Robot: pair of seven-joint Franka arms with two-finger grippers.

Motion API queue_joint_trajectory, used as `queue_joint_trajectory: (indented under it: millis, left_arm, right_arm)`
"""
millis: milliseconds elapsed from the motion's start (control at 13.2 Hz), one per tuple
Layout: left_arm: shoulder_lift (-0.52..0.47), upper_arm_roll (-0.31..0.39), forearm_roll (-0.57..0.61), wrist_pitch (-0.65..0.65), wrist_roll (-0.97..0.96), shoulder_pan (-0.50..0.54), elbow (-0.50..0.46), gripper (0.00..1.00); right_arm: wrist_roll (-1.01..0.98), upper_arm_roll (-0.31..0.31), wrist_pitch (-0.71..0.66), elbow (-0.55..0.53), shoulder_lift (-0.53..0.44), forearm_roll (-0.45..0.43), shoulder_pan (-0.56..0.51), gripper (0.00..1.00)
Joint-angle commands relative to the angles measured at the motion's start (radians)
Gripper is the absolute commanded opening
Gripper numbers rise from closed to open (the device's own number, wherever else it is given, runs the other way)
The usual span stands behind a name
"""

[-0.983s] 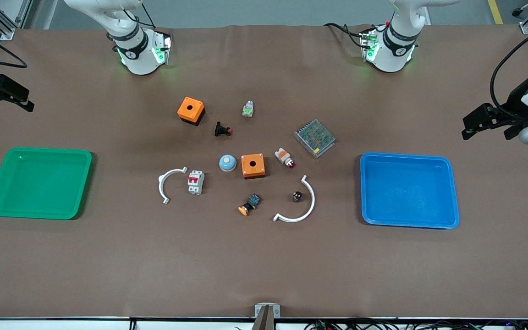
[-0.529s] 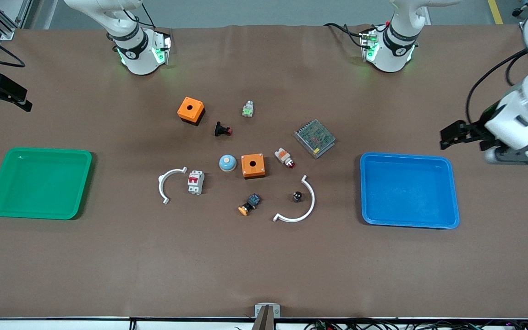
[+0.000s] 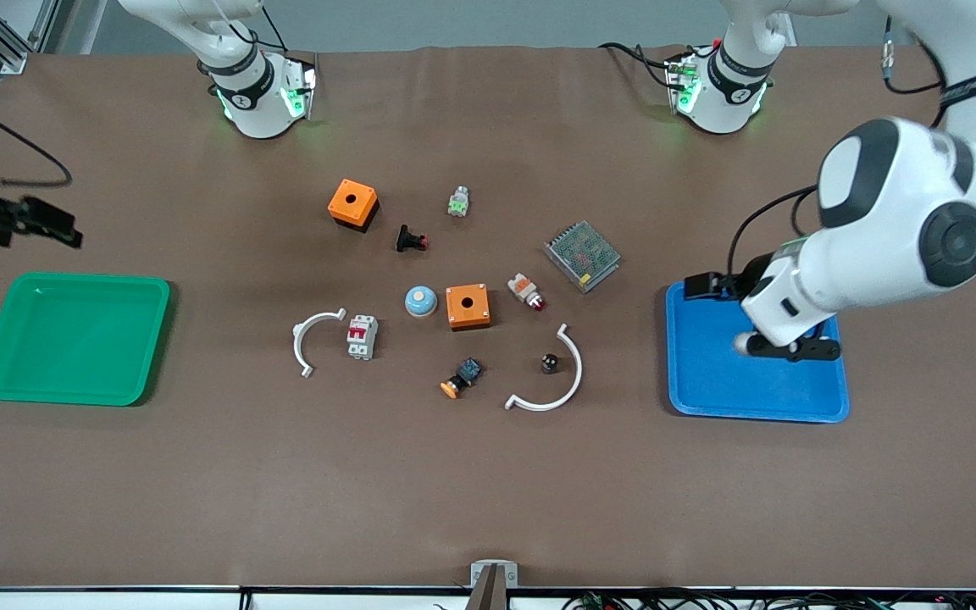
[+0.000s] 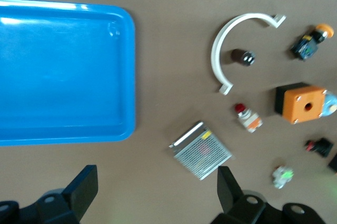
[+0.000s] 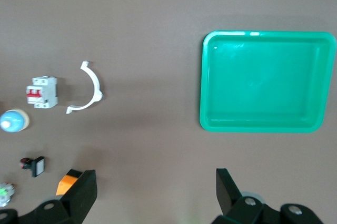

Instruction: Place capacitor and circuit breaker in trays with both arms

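Presently both jaws wide, empty | left gripper (image 3: 700,286) over blue tray (image 3: 708,398) | right gripper (image 3: 52,229) probably airborne.

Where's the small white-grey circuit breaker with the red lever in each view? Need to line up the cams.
Front view: the white-grey circuit breaker with the red lever lies mid-table, right beside the smaller white curved clip, on the clip's open side.
Left wrist view: not in it.
Right wrist view: the breaker lies near the picture's edge, beside the same clip.
Shared landmark: that smaller white curved clip; the light-blue dome button also shows in both.
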Motion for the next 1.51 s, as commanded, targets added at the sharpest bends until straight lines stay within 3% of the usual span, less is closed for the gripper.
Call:
queue_joint_trajectory:
  millis: [0,151,453,605,831,1436]
  left_arm:
    - [0.085,0.004,-0.017,0.104,-0.129,-0.093,0.032,1.00]
    - [0.154,0.007,-0.013,0.213,-0.224,-0.156,0.035,1.00]
    - [0.337,0.016,0.038,0.336,-0.354,-0.256,0.139,1.00]
    - [0.380,0.016,0.082,0.387,-0.384,-0.283,0.150,1.00]
    - [0.435,0.019,0.122,0.471,-0.440,-0.325,0.154,1.00]
    - [0.544,0.130,0.154,0.478,-0.493,-0.437,0.237,1.00]
  right_arm:
    - [0.010,0.007,0.002,0.046,0.063,-0.027,0.006,1.00]
    - [0.139,0.013,0.028,0.032,0.070,-0.012,0.043,1.00]
    - [0.327,0.015,0.178,-0.081,0.098,0.042,0.182,1.00]
    - [0.337,0.013,0.298,-0.154,0.101,0.100,0.233,1.00]
    - [0.431,0.013,0.433,-0.171,0.188,0.103,0.310,1.00]
    - [0.547,0.012,0.680,-0.188,0.392,0.100,0.420,1.00]
